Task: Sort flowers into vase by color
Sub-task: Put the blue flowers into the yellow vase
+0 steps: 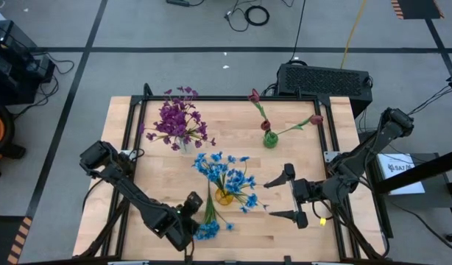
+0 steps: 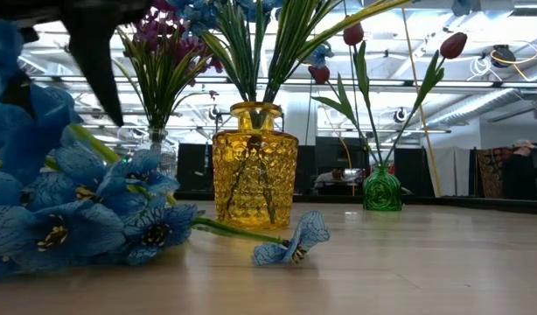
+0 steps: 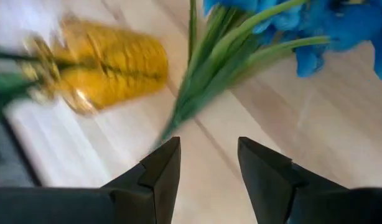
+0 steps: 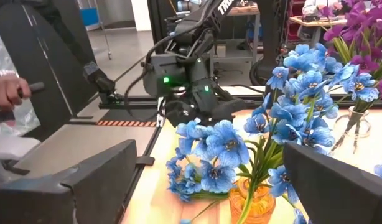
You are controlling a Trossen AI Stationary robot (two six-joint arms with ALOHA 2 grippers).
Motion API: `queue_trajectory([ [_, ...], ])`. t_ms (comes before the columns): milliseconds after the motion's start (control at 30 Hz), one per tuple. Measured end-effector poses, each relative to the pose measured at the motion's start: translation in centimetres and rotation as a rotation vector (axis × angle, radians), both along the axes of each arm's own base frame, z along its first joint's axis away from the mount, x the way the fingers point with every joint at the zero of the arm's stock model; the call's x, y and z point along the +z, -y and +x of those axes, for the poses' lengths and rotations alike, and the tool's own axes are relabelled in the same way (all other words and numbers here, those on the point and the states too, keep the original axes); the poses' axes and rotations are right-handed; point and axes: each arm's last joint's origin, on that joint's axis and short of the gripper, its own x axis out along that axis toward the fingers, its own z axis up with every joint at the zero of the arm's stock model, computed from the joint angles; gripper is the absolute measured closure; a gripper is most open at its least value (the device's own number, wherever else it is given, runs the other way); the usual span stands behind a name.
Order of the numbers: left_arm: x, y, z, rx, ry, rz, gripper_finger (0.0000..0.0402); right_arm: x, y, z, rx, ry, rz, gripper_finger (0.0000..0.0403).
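Hovering by the table's [image 1: 314, 228] front edge, the left gripper [image 1: 191, 210], fingers parted and empty, faces the blue sprig [image 1: 208, 221], whose stem runs toward the yellow vase [image 1: 224, 196], while the wide-open right gripper [image 1: 285, 196] waits farther off.

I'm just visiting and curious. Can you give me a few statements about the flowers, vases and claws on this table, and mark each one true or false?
1. The purple flowers stand in the yellow vase. False: that vase holds blue flowers.
2. A blue sprig lies flat on the table. True.
3. The green vase holds dark red tulips. True.
4. The right claw grips a flower. False: it is wide open and empty.
5. The left claw is near the lying sprig. True.
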Motion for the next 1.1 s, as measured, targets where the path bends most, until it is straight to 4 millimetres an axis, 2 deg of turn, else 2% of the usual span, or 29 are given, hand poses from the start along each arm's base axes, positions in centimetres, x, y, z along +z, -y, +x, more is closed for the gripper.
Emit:
queue_trajectory([
  [133,0.1,0.3,0.8,-0.186,0.011,0.070,0.0233,0.0,0.0,0.0,0.005,0.000,-0.016,0.0007],
  [267,-0.5,0.1,2.4,-0.291,0.022,0.102,0.0233,0.0,-0.1,0.0,0.005,0.001,-0.014,0.0007],
  [533,-3.2,-2.5,4.9,-0.314,-0.117,0.063,0.0234,0.0,-0.1,-0.1,0.005,-0.001,-0.015,0.0007],
  [800,-4.2,-4.6,6.4,-0.324,-0.223,-0.140,0.0235,-0.1,-0.1,-0.1,0.005,-0.009,-0.020,0.0007],
  [933,-4.5,-5.0,6.7,-0.309,-0.236,-0.155,0.0258,-0.1,-0.1,-0.1,0.005,-0.009,-0.020,0.0007],
  [1100,-4.4,-4.8,6.6,-0.296,-0.233,-0.159,0.0318,-0.2,0.0,-0.1,0.005,-0.012,-0.023,0.0007],
])
